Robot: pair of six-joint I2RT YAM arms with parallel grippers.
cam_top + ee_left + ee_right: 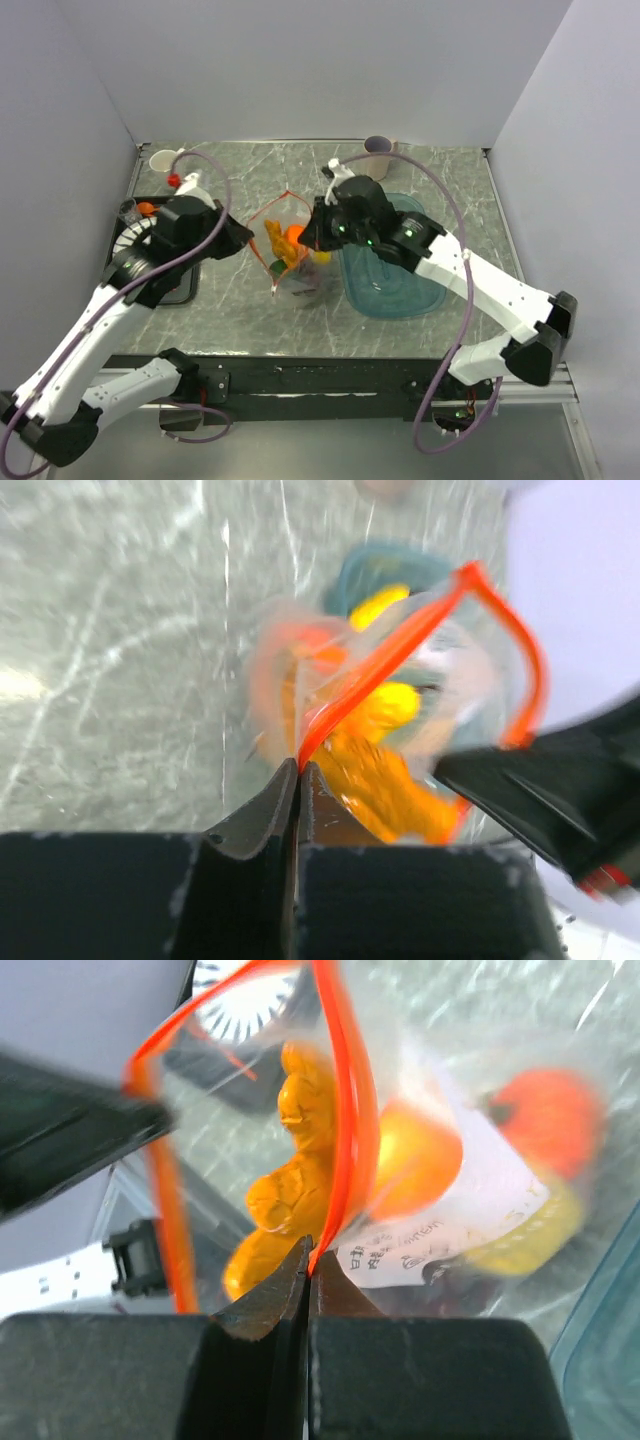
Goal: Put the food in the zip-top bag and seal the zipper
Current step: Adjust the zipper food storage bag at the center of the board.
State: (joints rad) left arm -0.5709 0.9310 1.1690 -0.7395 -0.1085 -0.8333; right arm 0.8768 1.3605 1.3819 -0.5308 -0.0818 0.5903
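My left claw is pinched tight on the zipper, and my right claw likewise. The bag, mouth gaping with food inside, sits just left of the tray.

The zip-top bag, with the food inside, is held over the table, its zipper pinched on the left by the left gripper and on the right by the right gripper. A tray is laid just right of it.
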